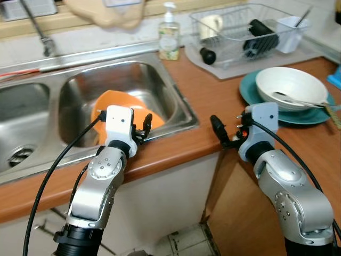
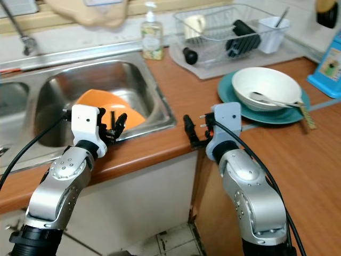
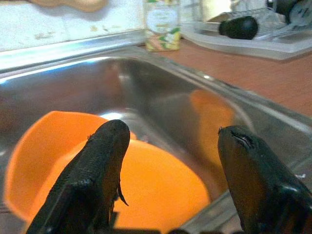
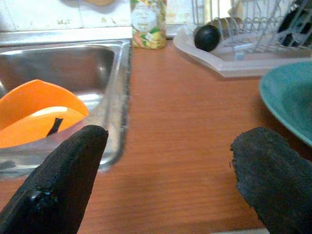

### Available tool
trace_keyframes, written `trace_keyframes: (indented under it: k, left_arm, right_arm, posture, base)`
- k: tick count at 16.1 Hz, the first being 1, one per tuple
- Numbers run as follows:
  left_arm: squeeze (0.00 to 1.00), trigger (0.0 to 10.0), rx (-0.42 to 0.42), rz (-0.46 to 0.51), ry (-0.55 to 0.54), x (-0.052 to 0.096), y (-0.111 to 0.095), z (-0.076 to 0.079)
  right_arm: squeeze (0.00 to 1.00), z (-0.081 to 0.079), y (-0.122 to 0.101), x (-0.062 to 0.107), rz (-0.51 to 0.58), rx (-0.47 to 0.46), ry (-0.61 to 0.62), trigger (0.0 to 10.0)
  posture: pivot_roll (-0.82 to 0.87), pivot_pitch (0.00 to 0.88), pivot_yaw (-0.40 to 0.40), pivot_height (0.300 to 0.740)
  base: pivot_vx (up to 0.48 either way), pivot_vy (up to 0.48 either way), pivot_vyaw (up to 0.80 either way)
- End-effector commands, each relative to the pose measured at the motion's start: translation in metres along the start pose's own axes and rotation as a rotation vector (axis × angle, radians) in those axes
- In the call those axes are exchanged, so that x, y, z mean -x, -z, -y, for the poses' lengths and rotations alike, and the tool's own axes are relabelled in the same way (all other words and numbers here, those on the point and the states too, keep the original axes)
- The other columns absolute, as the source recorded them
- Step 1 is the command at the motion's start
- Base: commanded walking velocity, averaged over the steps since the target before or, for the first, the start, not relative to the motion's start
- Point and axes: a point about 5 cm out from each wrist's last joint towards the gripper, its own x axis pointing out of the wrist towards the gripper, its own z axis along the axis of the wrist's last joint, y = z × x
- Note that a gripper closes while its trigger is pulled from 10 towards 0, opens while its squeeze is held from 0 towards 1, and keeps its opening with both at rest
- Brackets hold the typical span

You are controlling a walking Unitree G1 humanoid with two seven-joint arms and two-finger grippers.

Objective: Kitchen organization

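Note:
An orange bowl [image 1: 120, 106] lies tilted in the right basin of the steel sink [image 1: 160, 74]. My left gripper [image 1: 145, 128] hovers open at the sink's front rim, just in front of the bowl [image 3: 161, 190]. On the wooden counter [image 1: 213, 101], my right gripper [image 1: 219, 130] is open and empty near the front edge, to the right of the sink. A white bowl [image 1: 290, 85] with a spoon rests on a teal plate [image 1: 250, 90] at the right. The dish rack [image 1: 242, 29] behind holds a cup and black utensils.
A soap bottle [image 1: 169, 34] stands at the sink's back right corner. The tap [image 1: 40, 29] rises at back left. A blue box [image 2: 330, 64] sits at the far right. A tan wooden board leans at the back ledge.

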Motion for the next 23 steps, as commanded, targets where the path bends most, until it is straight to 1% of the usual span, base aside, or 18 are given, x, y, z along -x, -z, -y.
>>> trace_keyframes:
  k: [1,4,15,18,19,21,23]
  left_arm:
    - [0.0,10.0,-0.004,0.005,-0.015,0.0012,-0.0016,-0.004]
    - [0.0,10.0,0.021,0.002,-0.014,0.0028,-0.0008,-0.0036]
    - [0.0,10.0,0.04,0.0,-0.004,0.0008,-0.0018,-0.0024]
    - [0.0,10.0,0.045,-0.003,-0.008,0.0014,-0.0008,-0.0028]
    - [0.0,10.0,0.046,-0.003,-0.008,0.0016,-0.0004,-0.0027]
    - [0.0,10.0,0.049,-0.013,-0.027,0.0032,0.0028,-0.004]
    - [0.0,10.0,0.048,-0.016,-0.032,0.0035,0.0038,-0.0046]
  right_arm:
    - [1.0,-0.0054,-0.0044,0.0025,0.019,-0.003,-0.032,10.0]
    - [1.0,-0.0063,-0.0038,0.0029,0.022,0.01,-0.043,10.0]
    - [1.0,-0.0064,-0.0066,0.0016,0.028,0.038,-0.048,10.0]
    - [1.0,-0.0046,-0.0087,0.0009,0.032,0.056,-0.039,10.0]
    - [1.0,-0.0039,-0.0089,0.0008,0.033,0.054,-0.031,10.0]
    - [1.0,-0.0048,-0.0089,0.0007,0.026,0.103,-0.053,10.0]
    - [1.0,-0.0046,-0.0096,-0.0001,0.024,0.111,-0.061,10.0]
  posture:
    - [-0.16,0.0,0.067,0.74]
    - [-0.16,0.0,0.067,0.74]
    - [-0.17,0.0,0.07,0.74]
    - [-0.17,0.0,0.066,0.74]
    - [-0.17,0.0,0.066,0.74]
    - [-0.17,0.0,0.059,0.74]
    - [-0.17,0.0,0.053,0.74]
  base:
    - [0.0,0.0,0.0]
    - [0.172,0.0,0.0]
    - [0.268,0.0,0.0]
    - [0.269,0.0,0.76]
    - [0.266,0.0,0.0]
    - [0.0,0.0,0.0]
    - [0.0,0.0,0.0]
